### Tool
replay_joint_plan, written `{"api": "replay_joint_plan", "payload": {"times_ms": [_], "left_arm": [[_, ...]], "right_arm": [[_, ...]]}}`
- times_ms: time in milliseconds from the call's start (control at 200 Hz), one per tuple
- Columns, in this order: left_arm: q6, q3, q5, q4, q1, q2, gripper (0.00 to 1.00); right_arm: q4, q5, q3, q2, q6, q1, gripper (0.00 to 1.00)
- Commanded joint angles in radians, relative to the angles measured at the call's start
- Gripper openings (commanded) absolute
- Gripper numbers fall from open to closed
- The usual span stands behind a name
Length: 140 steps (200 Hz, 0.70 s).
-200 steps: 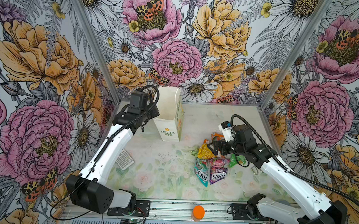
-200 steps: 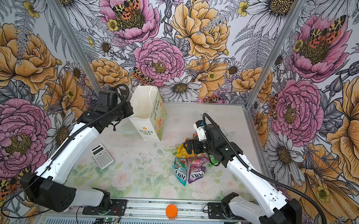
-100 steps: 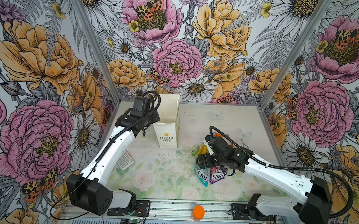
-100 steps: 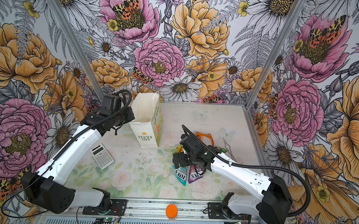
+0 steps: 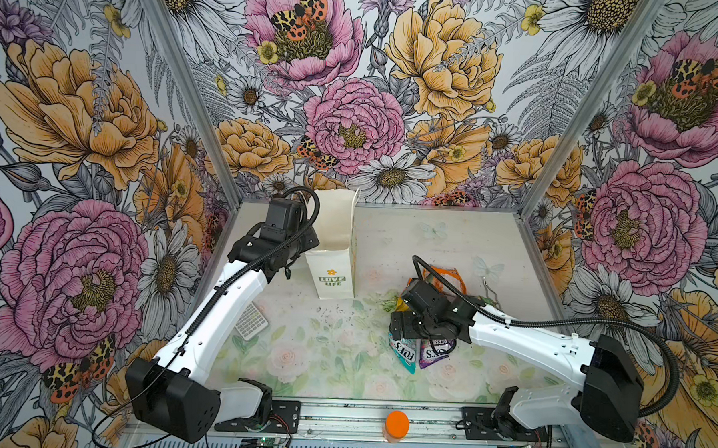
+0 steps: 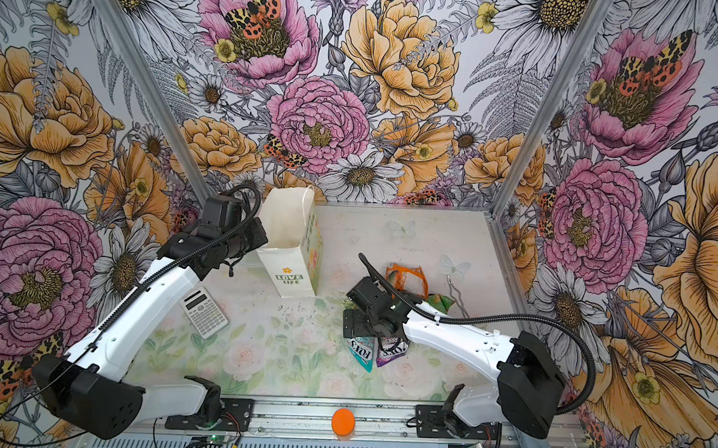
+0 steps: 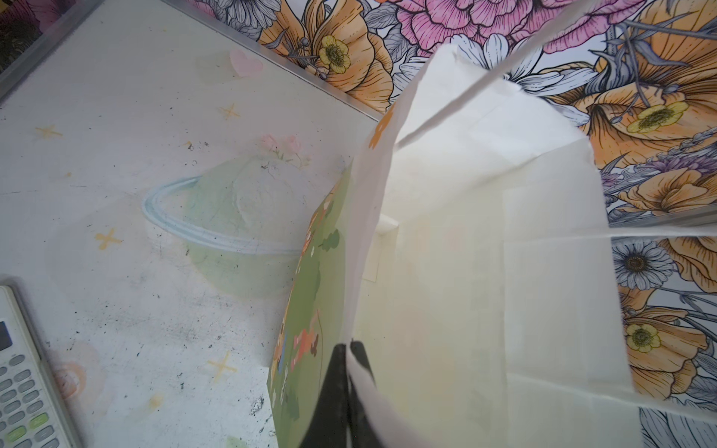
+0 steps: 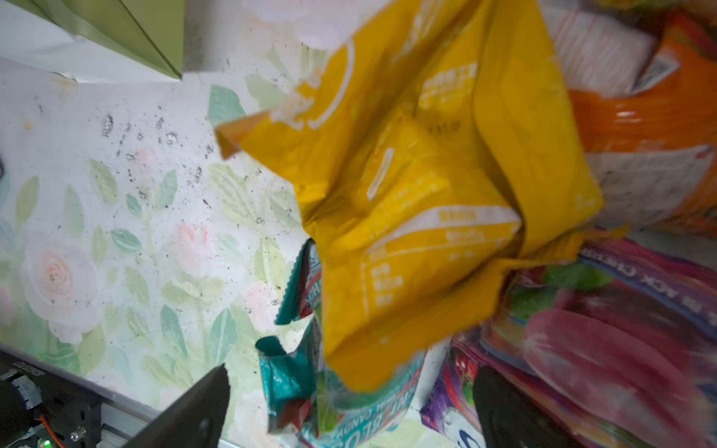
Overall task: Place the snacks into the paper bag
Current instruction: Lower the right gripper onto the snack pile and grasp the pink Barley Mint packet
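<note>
Both top views are bright, evenly lit and sharp; the arms cast only soft, faint shadows on the counter (image 5: 326, 356). In the left wrist view the bag (image 7: 485, 252) glows pale inside, and its nearest rim is soft. The right wrist view is smeared: the yellow packet (image 8: 426, 194) is blurred, its print unreadable.

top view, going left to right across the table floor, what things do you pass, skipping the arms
calculator → paper bag → teal fox's packet → purple fox's packet
</note>
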Motion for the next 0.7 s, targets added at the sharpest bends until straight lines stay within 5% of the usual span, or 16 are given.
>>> {"api": "replay_joint_plan", "payload": {"times_ms": [0,475,695], "left_arm": [[-0.021,0.000,-0.028,0.016,-0.010,0.013,0.00],[-0.015,0.001,-0.010,0.044,-0.006,0.063,0.00],[-0.015,0.006,-0.011,0.043,-0.006,0.071,0.00]], "right_arm": [[-0.005,0.020,0.012,0.033,0.044,0.008,0.99],[-0.004,0.011,0.083,0.260,-0.054,0.008,0.93],[-0.004,0.011,0.125,0.282,-0.091,0.006,0.75]]}}
